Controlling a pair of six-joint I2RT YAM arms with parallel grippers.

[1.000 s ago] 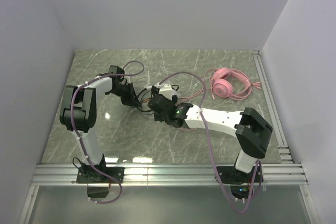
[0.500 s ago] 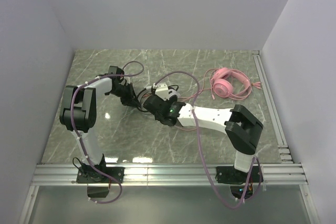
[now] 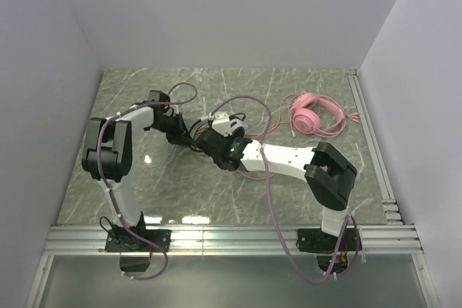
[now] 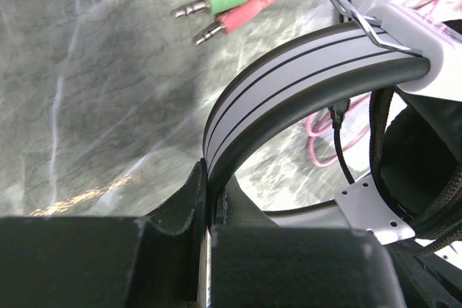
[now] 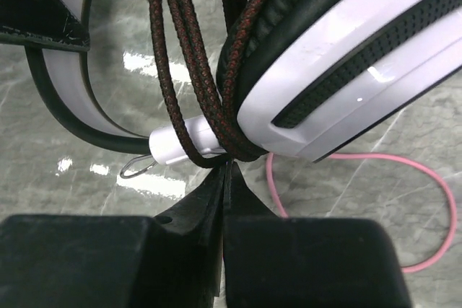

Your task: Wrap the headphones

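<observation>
The black and white headphones (image 3: pixel 220 120) are held just above the table's middle between both grippers. My left gripper (image 4: pixel 209 187) is shut on their grey-striped headband (image 4: pixel 303 70); it also shows in the top view (image 3: pixel 185 137). The black braided cable (image 5: pixel 189 70) is wound in several strands round the white hinge piece next to the ear cup (image 5: pixel 346 63). My right gripper (image 5: pixel 226 167) is shut, its tips touching the wound cable from below, with nothing visible between the jaws. The green and pink plugs (image 4: pixel 234 6) hang free. The pink headphones (image 3: pixel 309 116) lie at the back right with their pink cable (image 3: pixel 339 126).
The right arm's mauve hose (image 3: pixel 253 103) arches over the table's middle. An aluminium rail (image 3: pixel 375 142) runs along the right edge. White walls close in the left, back and right sides. A strand of pink cable (image 5: pixel 433 178) lies on the marble below the ear cup.
My right arm has swung left and its elbow has drawn in, bringing its gripper closer to the left gripper. The black and white headphones stayed about where they were. The left arm has held still.
</observation>
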